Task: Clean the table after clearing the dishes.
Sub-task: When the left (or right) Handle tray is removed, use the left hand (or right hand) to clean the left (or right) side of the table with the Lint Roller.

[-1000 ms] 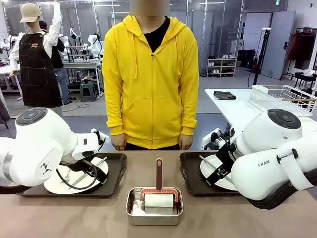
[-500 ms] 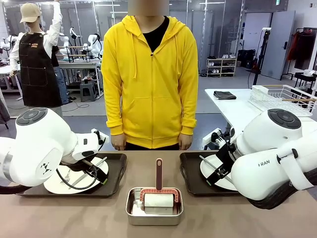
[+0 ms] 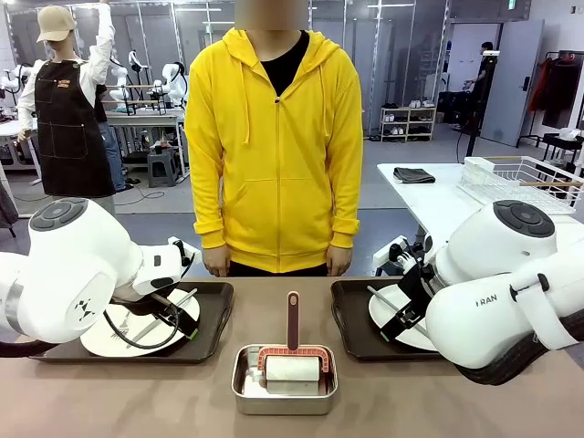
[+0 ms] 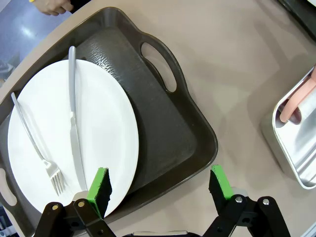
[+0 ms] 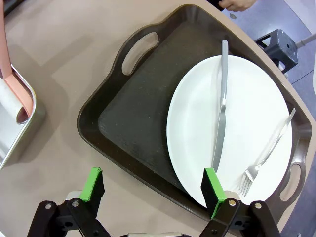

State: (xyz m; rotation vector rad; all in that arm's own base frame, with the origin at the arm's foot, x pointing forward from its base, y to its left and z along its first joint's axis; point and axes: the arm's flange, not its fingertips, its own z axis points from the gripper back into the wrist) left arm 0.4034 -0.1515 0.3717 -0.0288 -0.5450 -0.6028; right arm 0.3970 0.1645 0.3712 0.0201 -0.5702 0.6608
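Count: 2 trays, 2 plates, 2 knives, 2 forks, 1 pan, 1 roller, 1 person.

Trays: left tray and right tray, both dark with cut-out handles. Both are on the tabletop, one on each side of the steel pan at near middle.

Left tray holds the left plate, pushed toward one end. On the plate are the left knife and left fork, side by side, not touching.

Right tray is the same: right plate toward one end, with right knife and right fork on it, apart.

Pan holds a lint roller: white roll, pink frame, handle pointing toward the person at the far side.

Left claw: released, spread wide. One green pad is over the plate's rim, the other over bare tabletop just past the tray's corner. Can't tell if either pad makes contact.

Right claw: released, spread wide. One pad is over the plate's rim, the other over bare tabletop beside the tray's edge. Contact, again can't tell.

Hidden or cut off:
- Front view: the arm bodies cover part of both plates and the right tray's right end.
- Wrist views: the pan is clipped at the frame edge, with just part of the roller visible.
- Left wrist view: the left tray's far handle is clipped at the frame edge.

Person's hands hang just behind the far tabletop edge.
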